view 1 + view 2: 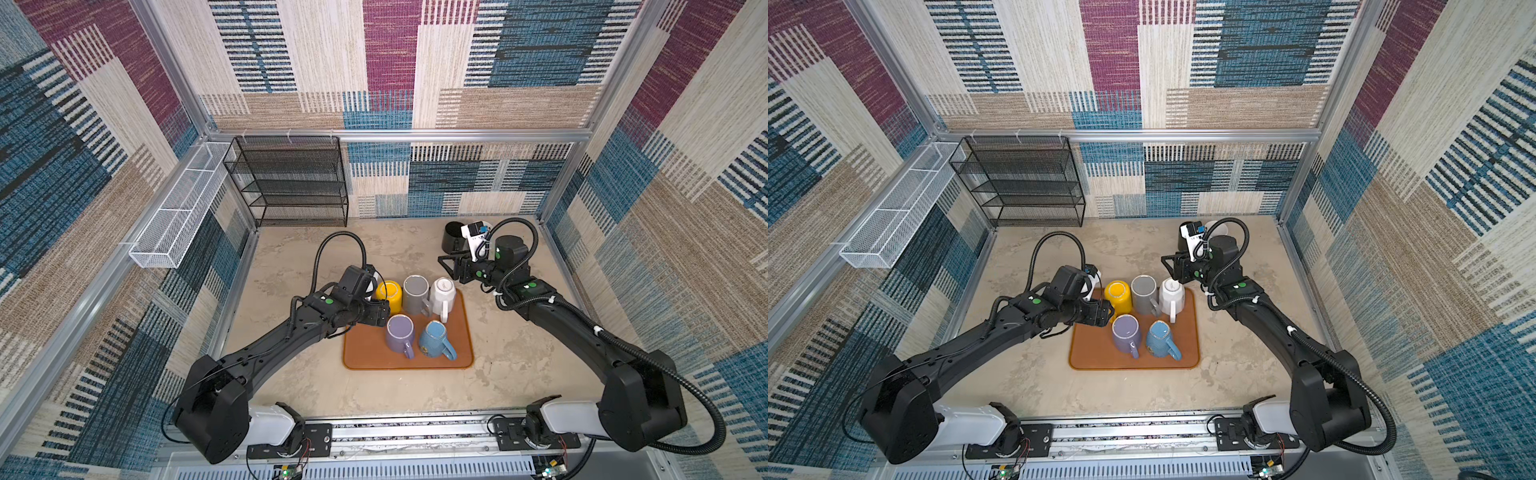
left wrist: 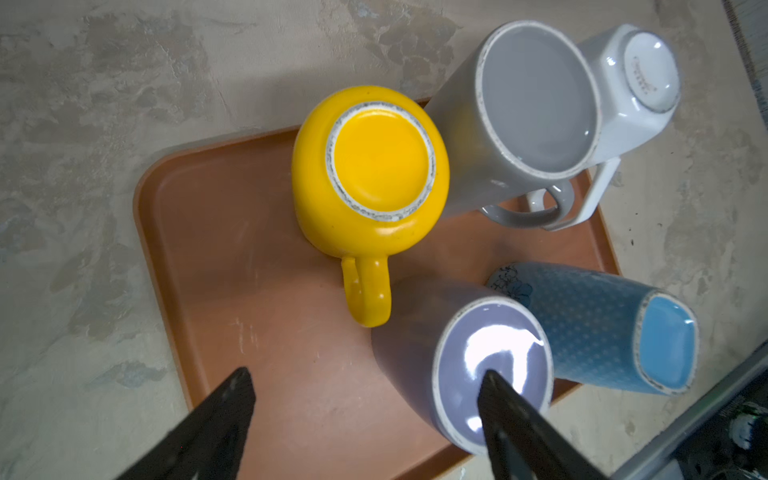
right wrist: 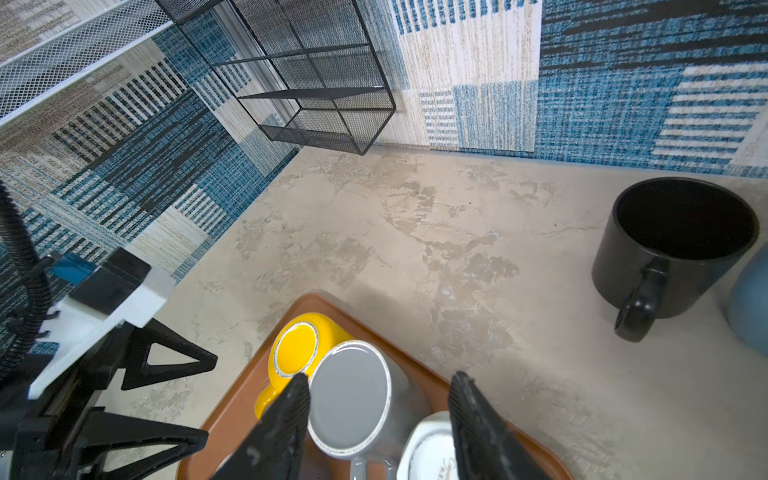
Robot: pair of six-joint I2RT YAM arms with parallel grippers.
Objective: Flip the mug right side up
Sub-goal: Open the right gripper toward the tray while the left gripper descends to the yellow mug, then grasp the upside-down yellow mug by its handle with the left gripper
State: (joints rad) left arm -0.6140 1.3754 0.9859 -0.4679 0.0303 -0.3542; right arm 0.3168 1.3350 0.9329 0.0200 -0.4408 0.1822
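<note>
Several mugs stand upside down on an orange-brown tray (image 1: 415,363): yellow (image 1: 390,293), grey (image 1: 415,291), white (image 1: 442,291), purple (image 1: 400,330) and blue (image 1: 434,338). My left gripper (image 1: 385,311) hovers open over the tray's left part, just in front of the yellow mug (image 2: 374,174). Nothing lies between its fingers, and one fingertip (image 2: 496,390) shows in front of the purple mug's base (image 2: 490,357). My right gripper (image 1: 448,268) hangs open above the tray's far edge. In the right wrist view it (image 3: 380,380) frames the grey mug (image 3: 353,399) and white mug (image 3: 428,449) from above without touching them.
A black mug (image 1: 453,237) stands upright on the table at the back right, with a grey-blue mug (image 3: 752,307) beside it. A black mesh shelf rack (image 1: 291,183) stands against the back wall. A white mesh basket (image 1: 178,208) hangs on the left wall.
</note>
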